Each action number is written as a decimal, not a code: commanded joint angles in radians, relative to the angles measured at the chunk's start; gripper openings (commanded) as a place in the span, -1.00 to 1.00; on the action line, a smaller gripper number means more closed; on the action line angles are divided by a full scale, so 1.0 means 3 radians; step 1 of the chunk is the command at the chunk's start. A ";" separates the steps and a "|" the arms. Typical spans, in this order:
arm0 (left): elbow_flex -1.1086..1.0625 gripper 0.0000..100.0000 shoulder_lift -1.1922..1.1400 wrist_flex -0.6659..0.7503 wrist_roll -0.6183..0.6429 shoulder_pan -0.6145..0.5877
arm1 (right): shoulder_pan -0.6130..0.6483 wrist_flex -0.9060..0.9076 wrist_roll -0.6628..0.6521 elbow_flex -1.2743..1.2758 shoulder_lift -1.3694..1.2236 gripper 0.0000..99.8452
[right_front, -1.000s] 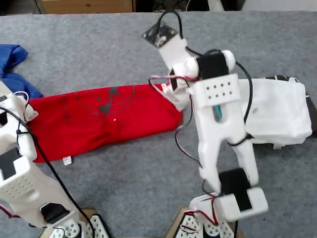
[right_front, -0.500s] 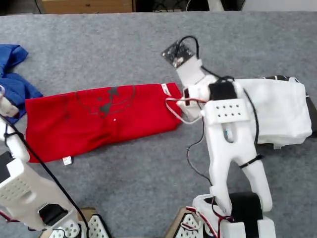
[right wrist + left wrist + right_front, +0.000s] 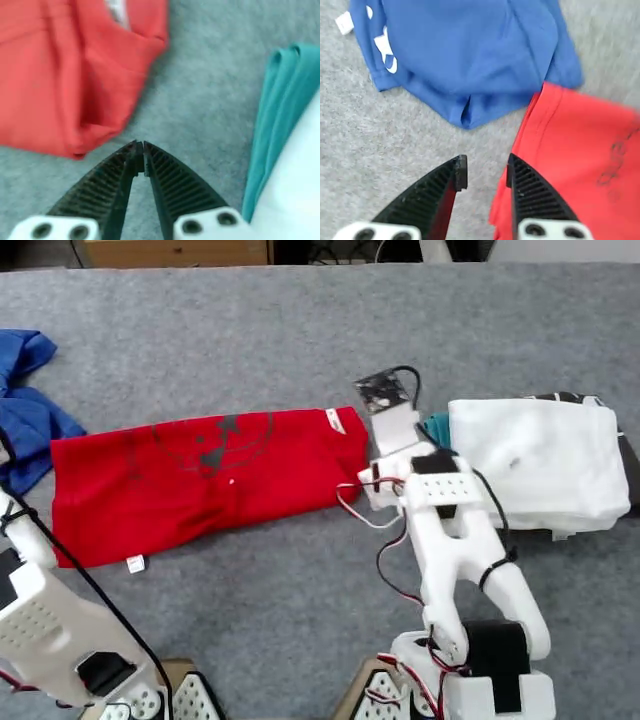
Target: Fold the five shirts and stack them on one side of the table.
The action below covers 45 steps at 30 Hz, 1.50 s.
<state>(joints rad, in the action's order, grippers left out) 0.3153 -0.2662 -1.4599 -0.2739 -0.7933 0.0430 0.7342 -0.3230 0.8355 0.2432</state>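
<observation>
A red shirt [image 3: 205, 480], folded into a long strip, lies across the table's middle. At its left end a crumpled blue shirt [image 3: 28, 410] touches it. A folded white shirt [image 3: 540, 465] rests at the right on a teal shirt [image 3: 437, 425] and something black. My right gripper [image 3: 139, 148] is shut on nothing, over bare table between the red shirt [image 3: 70, 75] and the teal shirt [image 3: 280, 110]. My left gripper [image 3: 485, 172] is open and holds nothing, over the table where the red shirt's edge [image 3: 570, 165] meets the blue shirt [image 3: 470, 55].
The grey table [image 3: 250, 320] has free room behind and in front of the red shirt. The right arm [image 3: 450, 530] stands between the red shirt and the white stack. The left arm [image 3: 40, 620] sits at the front left corner.
The right arm drew back from the red shirt's right end toward the front and right. The left arm rose above the shirt's left end. The red shirt stayed put.
</observation>
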 commanded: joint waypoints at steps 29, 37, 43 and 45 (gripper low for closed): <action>-0.0401 -0.57 -0.0997 0.0701 0.0041 0.0269 | 0.0230 0.0368 -0.0041 -0.0233 0.0565 -0.97; -0.0289 -0.94 -0.1156 0.0460 0.0066 0.0345 | 0.0230 0.0389 -0.0041 -0.0248 0.0565 -0.97; -0.0013 -0.94 -0.1120 0.0210 0.0143 0.0437 | 0.0220 0.0384 -0.0041 -0.0355 0.0565 -0.97; 0.0309 -0.94 -0.1120 -0.0066 0.0286 0.0509 | 0.0189 0.0389 -0.0041 -0.0483 0.0565 -0.97</action>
<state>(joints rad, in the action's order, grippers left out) 0.2908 -0.6145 -1.3894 -0.2417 -0.6521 0.0997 0.8447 -0.3353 0.7848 0.3751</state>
